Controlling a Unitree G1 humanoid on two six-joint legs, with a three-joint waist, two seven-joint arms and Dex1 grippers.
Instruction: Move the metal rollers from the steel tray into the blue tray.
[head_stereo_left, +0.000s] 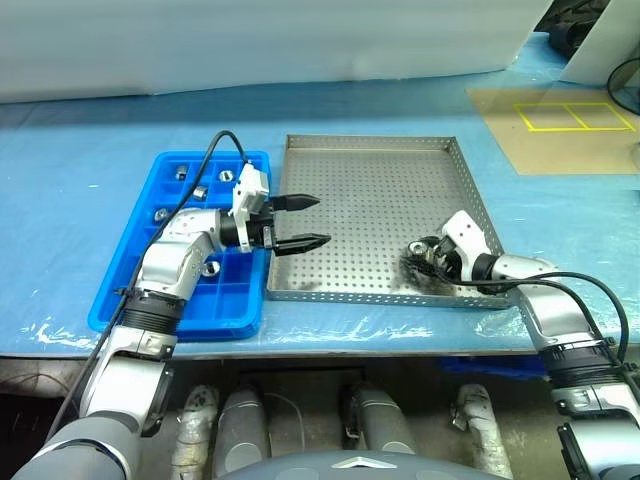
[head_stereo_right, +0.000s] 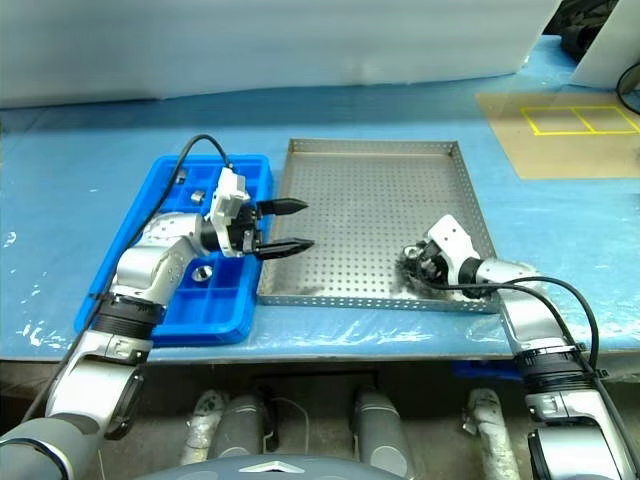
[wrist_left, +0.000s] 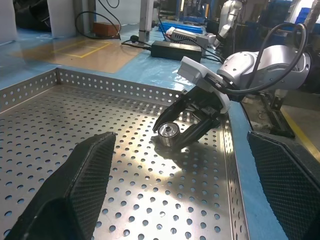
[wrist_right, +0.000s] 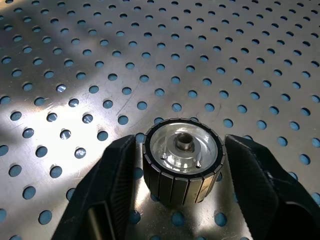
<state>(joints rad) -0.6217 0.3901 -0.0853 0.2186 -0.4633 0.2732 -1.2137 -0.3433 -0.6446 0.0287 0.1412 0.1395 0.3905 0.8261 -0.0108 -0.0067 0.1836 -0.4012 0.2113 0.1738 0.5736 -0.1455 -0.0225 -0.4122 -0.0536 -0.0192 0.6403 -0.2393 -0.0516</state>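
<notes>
Where steel tray (wrist_right: 210, 45) gleams: roller (wrist_right: 182, 165) between right gripper (wrist_right: 182, 200) fingers (apart, flanking).

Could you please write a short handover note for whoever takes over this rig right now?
Left gripper: open, empty, level over the steel tray at its left edge.
Right gripper: fingers either side of one metal roller standing on the tray floor, near its front right corner; not lifted, grip unconfirmed.
Done: several rollers already in the blue tray.
Left: lift this roller and place it in the blue tray.
</notes>
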